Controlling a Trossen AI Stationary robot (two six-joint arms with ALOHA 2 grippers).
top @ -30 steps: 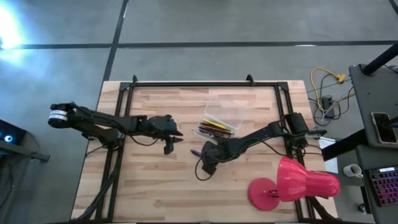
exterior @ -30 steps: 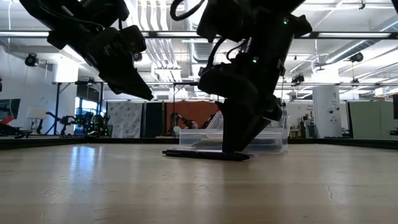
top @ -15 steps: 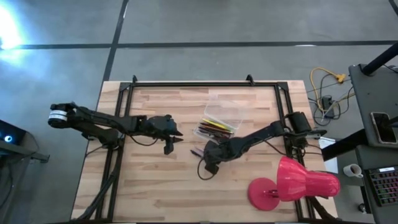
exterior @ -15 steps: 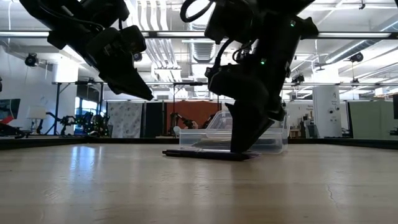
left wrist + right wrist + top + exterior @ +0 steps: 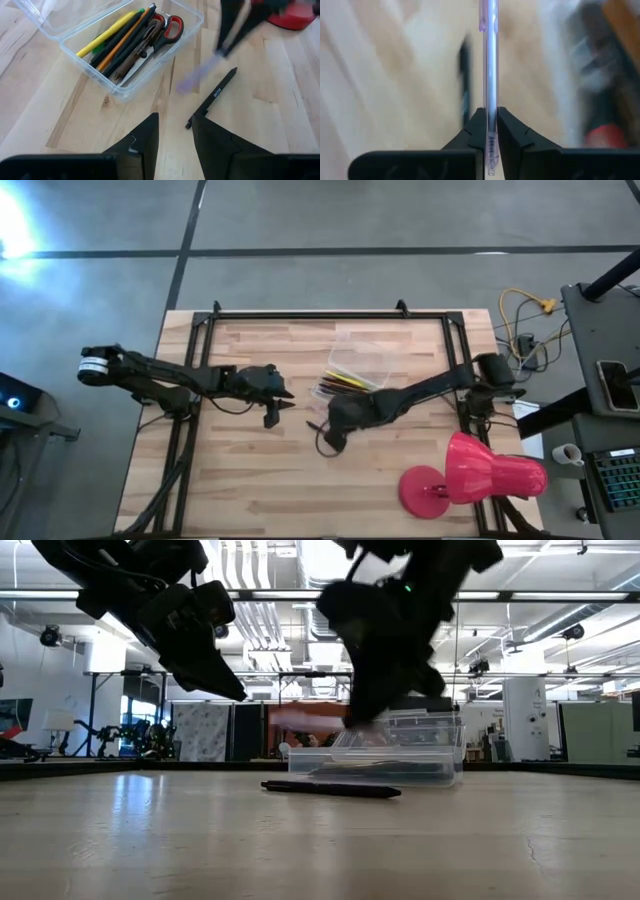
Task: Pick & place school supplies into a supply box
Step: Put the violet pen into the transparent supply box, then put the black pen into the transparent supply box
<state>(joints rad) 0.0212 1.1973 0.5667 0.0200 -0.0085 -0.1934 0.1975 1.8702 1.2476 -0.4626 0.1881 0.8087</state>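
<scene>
The clear supply box [image 5: 356, 370] [image 5: 125, 47] [image 5: 420, 755] stands on the table near its middle. In it lie yellow, green and dark pens and red-handled scissors [image 5: 167, 27]. My right gripper [image 5: 330, 423] [image 5: 365, 715] hangs just in front of the box, raised off the table and shut on a purple pen [image 5: 488, 60] [image 5: 197, 77]. A black pen [image 5: 212, 96] [image 5: 330, 788] lies flat on the wood beside the box. My left gripper [image 5: 283, 398] [image 5: 175, 135] hovers open to the left of the box. My right gripper pinches the purple pen between its two fingers near one end [image 5: 490, 117]. The pen lies along the fingers, and most of it sticks out past the fingertips. It is lifted clear of the table.
A large pink-red lamp [image 5: 470, 475] [image 5: 290, 12] lies on the table's near right corner. A black frame [image 5: 300, 315] runs along the table's far and side edges. Bare wood lies in front of and to the left of the box.
My right gripper has risen from the table, taking the purple pen up clear of the wood. The black pen has stayed where it was. My left arm has kept still.
</scene>
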